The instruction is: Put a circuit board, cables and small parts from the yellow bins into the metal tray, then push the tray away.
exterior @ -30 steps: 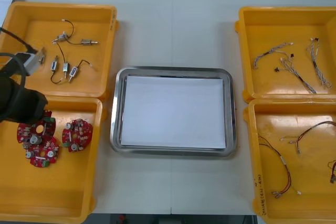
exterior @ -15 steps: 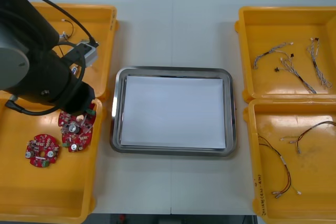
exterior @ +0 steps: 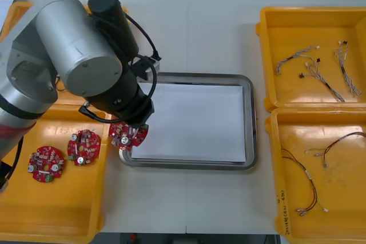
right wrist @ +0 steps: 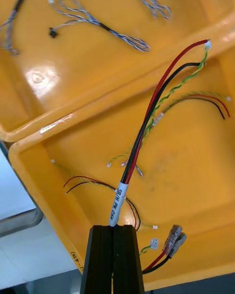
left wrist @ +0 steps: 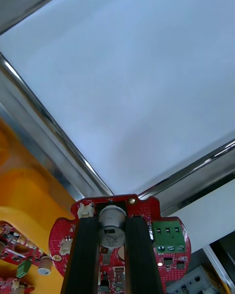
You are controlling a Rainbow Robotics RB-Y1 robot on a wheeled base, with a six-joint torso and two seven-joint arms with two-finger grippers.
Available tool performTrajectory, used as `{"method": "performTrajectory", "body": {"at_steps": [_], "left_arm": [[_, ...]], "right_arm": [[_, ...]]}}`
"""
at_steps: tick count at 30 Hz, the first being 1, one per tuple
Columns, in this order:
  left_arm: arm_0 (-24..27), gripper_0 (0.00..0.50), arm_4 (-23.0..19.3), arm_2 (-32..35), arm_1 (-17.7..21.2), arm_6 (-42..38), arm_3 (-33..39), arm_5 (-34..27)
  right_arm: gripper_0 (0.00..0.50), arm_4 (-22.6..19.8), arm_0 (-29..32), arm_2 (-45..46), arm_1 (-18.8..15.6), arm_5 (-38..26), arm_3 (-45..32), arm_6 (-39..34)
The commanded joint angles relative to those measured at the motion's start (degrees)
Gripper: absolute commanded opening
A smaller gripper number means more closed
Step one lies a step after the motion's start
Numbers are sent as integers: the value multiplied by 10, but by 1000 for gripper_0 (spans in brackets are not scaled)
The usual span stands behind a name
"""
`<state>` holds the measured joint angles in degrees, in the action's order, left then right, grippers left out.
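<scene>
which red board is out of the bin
The board over the tray's left rim, clamped in the left claw; the other two lie in the near-left yellow bin. The right claw holds a red and black cable over the near-right bin.

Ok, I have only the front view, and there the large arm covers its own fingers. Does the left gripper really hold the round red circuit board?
Observer: Yes. The left gripper is shut on the round red circuit board, its fingers pinching a small silver cylinder on it.
Operator: Which face of the board looks at the wrist camera?
Observer: The component side; a green connector block sits beside one finger.
Operator: And the right gripper?
Observer: The right gripper is shut on a red, black and yellow-green cable, over a yellow bin.
</scene>
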<state>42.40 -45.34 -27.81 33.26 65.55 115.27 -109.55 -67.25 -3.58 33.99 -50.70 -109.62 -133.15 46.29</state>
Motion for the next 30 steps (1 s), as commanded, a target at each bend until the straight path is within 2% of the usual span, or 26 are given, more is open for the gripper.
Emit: {"method": "performTrajectory", "body": {"at_steps": [1,14,21,28,29,30], "left_arm": [[31,0,21,-42,-22,-39,-24,25],[52,0,53,-124,-44,-53,-111,120],[56,0,61,-144,-51,-58,-149,170],[57,8,54,-145,-50,-60,-149,169],[58,36,54,-145,-50,-61,-149,169],[58,166,54,-145,-48,-61,-149,170]], "right_arm": [[0,0,-33,-22,-26,-4,-3,74],[0,3,-47,-45,-32,-4,-66,253],[0,-8,-46,-50,-48,-4,-84,335],[0,-17,-44,-57,-52,-4,-110,393],[0,-18,-44,-60,-52,-4,-112,398],[0,-21,-44,-67,-55,-4,-119,412]]}}
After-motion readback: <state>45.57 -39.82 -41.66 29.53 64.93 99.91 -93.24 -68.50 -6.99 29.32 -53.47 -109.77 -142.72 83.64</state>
